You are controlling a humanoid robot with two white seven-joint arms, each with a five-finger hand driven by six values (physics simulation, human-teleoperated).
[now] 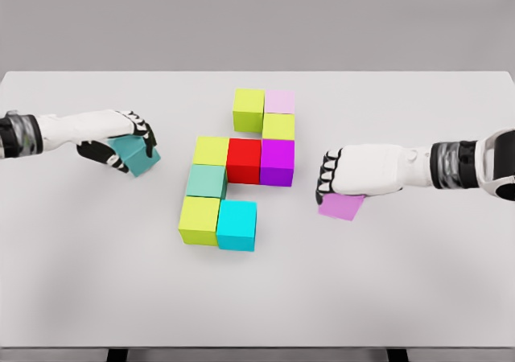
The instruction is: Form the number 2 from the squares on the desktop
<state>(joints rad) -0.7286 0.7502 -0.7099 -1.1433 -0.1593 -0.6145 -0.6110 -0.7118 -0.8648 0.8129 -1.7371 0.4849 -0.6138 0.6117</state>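
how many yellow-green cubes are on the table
4. One at the top left of the cluster, one below the pale pink cube, one left of the red cube, and one at the bottom left beside the cyan cube. None appear hidden.

this is a simulated test space, not a lived-in room. a plain white table [80,281] fills nearly the whole view, with a flat, featureless grey backdrop [257,20] behind it and dark table legs [117,354] just showing at the bottom edge. the surfaces are smooth and evenly lit, like a computer render. the only things on the table are plain coloured blocks [243,160], some grouped at the middle.
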